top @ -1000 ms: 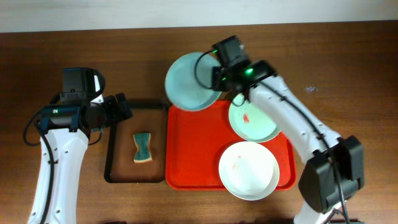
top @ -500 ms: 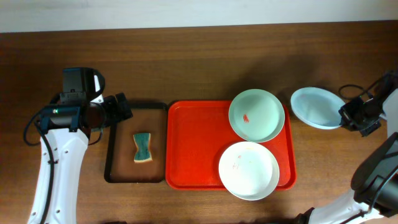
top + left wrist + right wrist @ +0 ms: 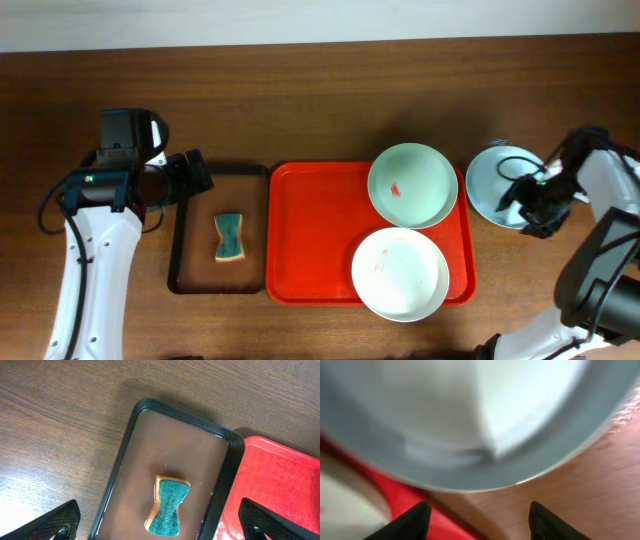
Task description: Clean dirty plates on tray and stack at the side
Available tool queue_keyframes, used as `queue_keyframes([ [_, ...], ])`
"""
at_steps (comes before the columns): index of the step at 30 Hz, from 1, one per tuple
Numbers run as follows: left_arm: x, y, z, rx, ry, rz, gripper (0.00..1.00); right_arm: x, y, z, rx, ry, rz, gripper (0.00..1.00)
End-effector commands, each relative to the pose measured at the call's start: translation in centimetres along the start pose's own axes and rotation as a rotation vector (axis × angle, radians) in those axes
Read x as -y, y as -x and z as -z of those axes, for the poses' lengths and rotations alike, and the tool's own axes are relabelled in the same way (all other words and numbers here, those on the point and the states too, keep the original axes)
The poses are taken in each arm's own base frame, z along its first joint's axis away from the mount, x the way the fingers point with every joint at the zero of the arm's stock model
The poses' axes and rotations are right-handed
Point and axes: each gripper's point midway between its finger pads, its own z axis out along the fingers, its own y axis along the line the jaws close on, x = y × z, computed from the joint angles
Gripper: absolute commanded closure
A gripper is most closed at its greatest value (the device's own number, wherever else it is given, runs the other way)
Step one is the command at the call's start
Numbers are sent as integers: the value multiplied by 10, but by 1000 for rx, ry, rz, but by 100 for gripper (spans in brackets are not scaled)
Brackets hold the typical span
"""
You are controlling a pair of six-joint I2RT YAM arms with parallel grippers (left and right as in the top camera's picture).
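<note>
**R gripper at blue plate beside tray, 2 dirty plates left**

R gripper: jaws partway apart, only bare wood and a bit of red between the tips, so prob. holding nothing. It sits at the right edge of the blue plate, which is on the surface just right of the red tray, off it.

L gripper: wide open, empty, hovering over the sponge in the brown tray.

Step, my read: first plate parked at the side as stack base. Mint plate (red smear) and white plate (faint smear) are on the red tray, both overhanging its rim.

Next: R backs clear w/o dragging the blue plate, L stays put, then R moves the white plate in the red tray.

Unclear: R wrist view is heavily blurred. Can't tell if the blue plate lies flat or if a finger touches it. In overhead, arm + cable cover its right rim.
</note>
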Motion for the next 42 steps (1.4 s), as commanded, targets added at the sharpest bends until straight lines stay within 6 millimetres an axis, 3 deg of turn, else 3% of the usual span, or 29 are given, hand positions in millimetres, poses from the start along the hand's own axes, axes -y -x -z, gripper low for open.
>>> queue_keyframes([
  [1,3,5,8,25,-15,7,1,-32,-45,6,-94,-35,205,35],
  [2,3,5,8,26,-15,7,1,-38,-63,3,-145,-60,260,34],
  [3,3,5,8,26,-15,7,1,-43,-79,1,-186,-96,304,24],
  [5,3,5,8,26,-16,7,1,-50,-103,-5,-233,-166,389,21],
  [7,3,5,8,26,-15,7,1,-55,-118,-12,-260,-191,433,32],
  [11,3,5,8,26,-15,7,1,-46,-145,-30,-321,-246,464,52],
  [12,3,5,8,26,-15,7,1,-44,-147,-34,-326,-251,465,53],
  [14,3,5,8,26,-15,7,1,-43,-148,-37,-327,-251,467,73],
  [17,3,5,8,26,-15,7,1,-43,-147,-38,-318,-250,470,80],
  [19,3,5,8,26,-15,7,1,-39,-146,-39,-315,-268,471,75],
  [23,3,5,8,26,-15,7,1,-31,-151,-46,-329,-280,468,76],
  [27,3,5,8,26,-15,7,1,-33,-152,-50,-320,-277,461,92],
  [29,3,5,8,26,-15,7,1,-49,-160,-55,-322,-234,504,93],
  [32,3,5,8,26,-15,7,1,-100,-182,-73,-283,-99,580,94],
  [36,3,5,8,26,-15,7,1,-150,-185,-86,-152,-2,715,95],
  [38,3,5,8,26,-15,7,1,-178,-177,-75,-72,24,766,93],
  [39,3,5,8,26,-15,7,1,-195,-171,-63,-38,52,777,82],
  [40,3,5,8,26,-16,7,1,-209,-166,-51,-5,71,785,63],
  [42,3,5,8,26,-15,7,1,-223,-157,-27,48,61,792,50],
])
